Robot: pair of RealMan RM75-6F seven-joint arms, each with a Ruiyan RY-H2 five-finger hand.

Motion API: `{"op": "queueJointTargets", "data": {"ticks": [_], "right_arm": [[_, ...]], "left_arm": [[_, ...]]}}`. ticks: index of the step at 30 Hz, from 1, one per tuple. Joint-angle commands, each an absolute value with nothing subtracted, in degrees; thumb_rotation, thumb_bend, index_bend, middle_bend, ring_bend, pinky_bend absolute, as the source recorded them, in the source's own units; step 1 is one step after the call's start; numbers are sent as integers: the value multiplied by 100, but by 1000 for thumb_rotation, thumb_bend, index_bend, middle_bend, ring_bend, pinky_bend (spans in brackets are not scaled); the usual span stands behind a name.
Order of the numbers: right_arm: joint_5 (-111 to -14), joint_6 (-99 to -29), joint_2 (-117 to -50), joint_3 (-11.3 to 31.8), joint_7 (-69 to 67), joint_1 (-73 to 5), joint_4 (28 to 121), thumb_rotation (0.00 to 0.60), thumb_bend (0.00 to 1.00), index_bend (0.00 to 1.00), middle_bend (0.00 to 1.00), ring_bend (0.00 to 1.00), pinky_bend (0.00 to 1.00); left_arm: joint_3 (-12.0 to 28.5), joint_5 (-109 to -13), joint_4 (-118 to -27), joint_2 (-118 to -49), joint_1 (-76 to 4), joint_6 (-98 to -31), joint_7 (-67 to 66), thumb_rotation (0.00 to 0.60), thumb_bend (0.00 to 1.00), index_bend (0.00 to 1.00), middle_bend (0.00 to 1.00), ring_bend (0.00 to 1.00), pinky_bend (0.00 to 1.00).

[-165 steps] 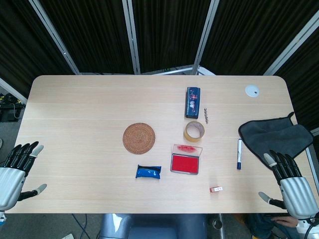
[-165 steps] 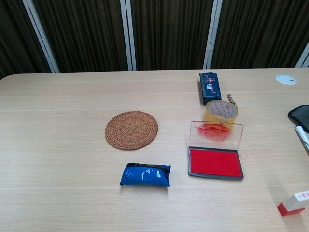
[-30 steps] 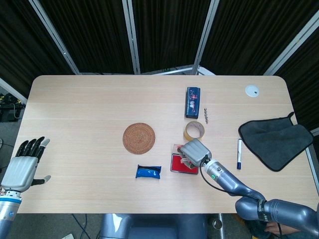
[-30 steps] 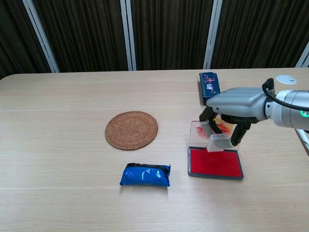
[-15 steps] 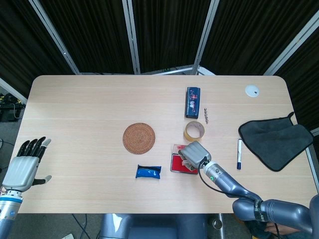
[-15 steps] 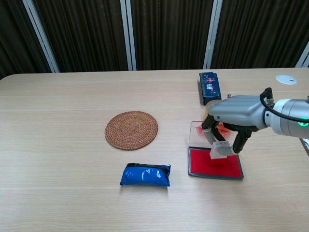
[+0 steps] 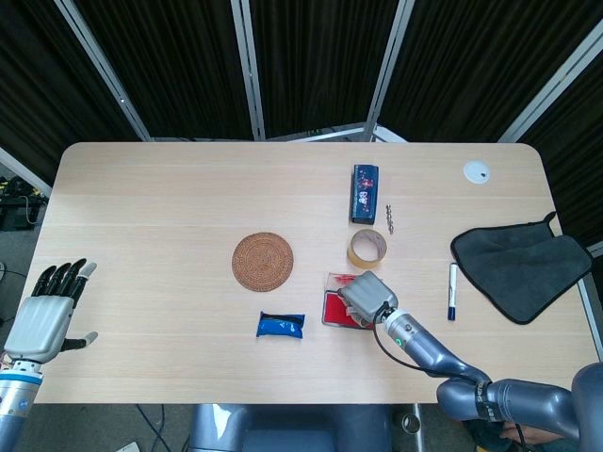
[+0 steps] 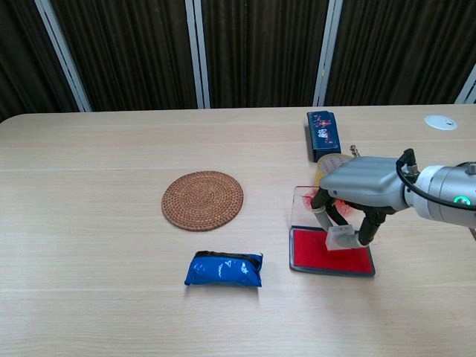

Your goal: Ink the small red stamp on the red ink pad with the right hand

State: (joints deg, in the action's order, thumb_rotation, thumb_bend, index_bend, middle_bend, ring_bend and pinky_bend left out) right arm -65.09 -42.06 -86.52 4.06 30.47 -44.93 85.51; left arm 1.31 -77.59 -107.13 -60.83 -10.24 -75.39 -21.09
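Observation:
The red ink pad [image 8: 313, 253] [image 7: 335, 310] lies open on the table, its clear lid [image 8: 301, 205] tipped back with red smears. My right hand [image 8: 362, 181] [image 7: 366, 297] hovers low over the pad and pinches the small stamp [image 8: 341, 239], whose pale block shows between the fingers. The stamp's lower end sits on or just above the red surface; contact cannot be told. In the head view the hand hides the stamp. My left hand [image 7: 43, 320] hangs off the table's left front edge, fingers spread, holding nothing.
A blue packet [image 8: 223, 269] lies left of the pad, a woven coaster [image 8: 202, 199] behind it. A tape roll [image 7: 367, 247] and a dark blue case [image 7: 365, 192] stand behind the pad. A marker [image 7: 452, 291], grey cloth [image 7: 521, 266] and white disc [image 7: 477, 171] are to the right.
My right hand has picked up the stamp from the table at the front right and brought it down onto the red pad. The left hand has sunk a little and shifted slightly.

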Motion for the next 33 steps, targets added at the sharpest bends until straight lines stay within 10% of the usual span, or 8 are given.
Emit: {"op": "queueJointTargets", "data": {"ticks": [1,33], "right_arm": [[-6489,-4228,-8695,372,3056,-4499,8513,600,575,561,610,886,1000],[-7483,-5084,-7142,3,1903,-3872,9560,600,575,562,615,886,1000]], "left_arm": [[125,-7764,-10711,-6077,-1025,-7540,-2099,600,0,0,0,0,0],[-10,-7993,-10798,-6025,-1002,-7620,-2050,600,0,0,0,0,0]]}}
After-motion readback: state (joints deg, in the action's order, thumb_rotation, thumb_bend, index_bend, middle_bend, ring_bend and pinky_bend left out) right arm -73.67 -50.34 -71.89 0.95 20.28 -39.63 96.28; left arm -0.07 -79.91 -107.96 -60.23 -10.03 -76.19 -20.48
